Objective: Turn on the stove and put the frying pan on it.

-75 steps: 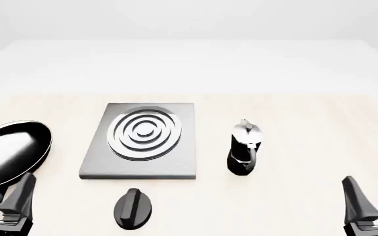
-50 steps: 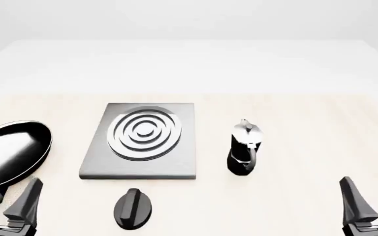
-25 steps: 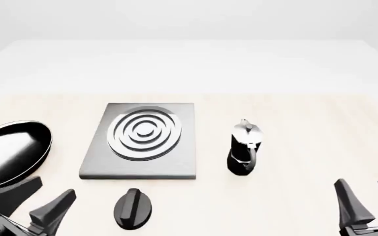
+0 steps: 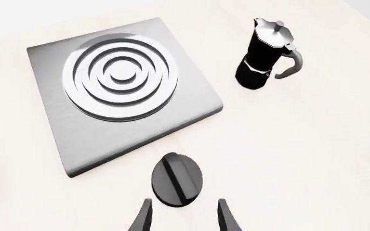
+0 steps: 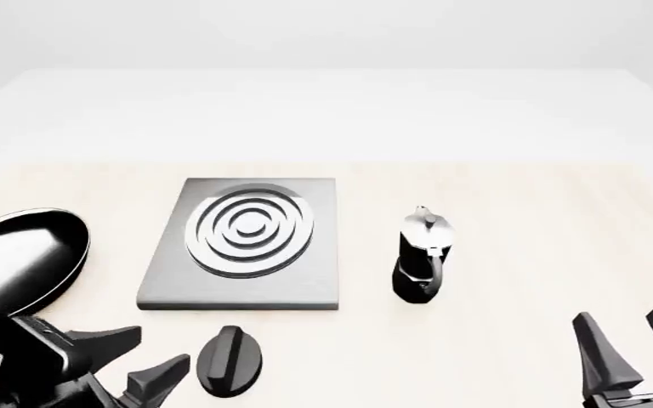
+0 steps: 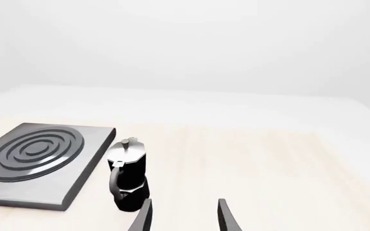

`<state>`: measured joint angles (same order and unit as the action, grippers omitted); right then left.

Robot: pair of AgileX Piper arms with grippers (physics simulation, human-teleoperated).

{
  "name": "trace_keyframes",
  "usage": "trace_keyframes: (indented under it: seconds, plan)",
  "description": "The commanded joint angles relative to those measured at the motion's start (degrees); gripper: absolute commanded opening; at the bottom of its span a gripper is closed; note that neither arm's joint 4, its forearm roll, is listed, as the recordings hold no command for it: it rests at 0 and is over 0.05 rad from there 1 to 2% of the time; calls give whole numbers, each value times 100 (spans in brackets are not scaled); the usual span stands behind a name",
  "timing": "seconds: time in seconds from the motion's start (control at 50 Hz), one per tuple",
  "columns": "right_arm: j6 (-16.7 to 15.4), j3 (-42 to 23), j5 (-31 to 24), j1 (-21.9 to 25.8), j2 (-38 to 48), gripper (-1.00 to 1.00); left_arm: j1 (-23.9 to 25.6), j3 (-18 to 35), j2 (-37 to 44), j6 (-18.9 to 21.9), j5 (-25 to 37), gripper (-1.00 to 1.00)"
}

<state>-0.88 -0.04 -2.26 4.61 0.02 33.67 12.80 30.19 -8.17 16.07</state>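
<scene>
The stove [image 5: 247, 246] is a grey slab with silver burner rings, lying left of the table's middle; it also shows as the stove [image 4: 124, 86] and the stove [image 6: 37, 161]. Its black oval knob [image 5: 230, 361] lies separately in front of the slab. My left gripper [image 5: 139, 361] is open, its tips pointing at the knob [image 4: 177, 179] from the left, just short of it. The frying pan [image 5: 14, 268] rests at the far left edge, its handle hidden behind my left arm. At the near right, my right gripper [image 5: 635, 344] is open and holds nothing.
A black-and-silver moka pot [image 5: 423, 255] stands upright to the right of the stove, also seen as the moka pot [image 4: 265, 55] and the moka pot [image 6: 127, 175]. A white wall rises behind the table.
My left gripper has swung from beside the frying pan rightward, turning its open fingers toward the knob. The right gripper has crept slightly left. Nothing on the table moved.
</scene>
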Motion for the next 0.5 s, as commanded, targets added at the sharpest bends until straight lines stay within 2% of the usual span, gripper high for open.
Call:
trace_keyframes:
  seconds: [0.02,0.3,0.5]
  plan:
    - [29,2,-25,11,0,100,248,-223,653,-87,-536,100]
    - [32,3,-65,47,0,100,225,-577,1642,-82,-1693,100]
    - [37,3,-75,26,0,100,232,-610,2266,-126,-2305,100]
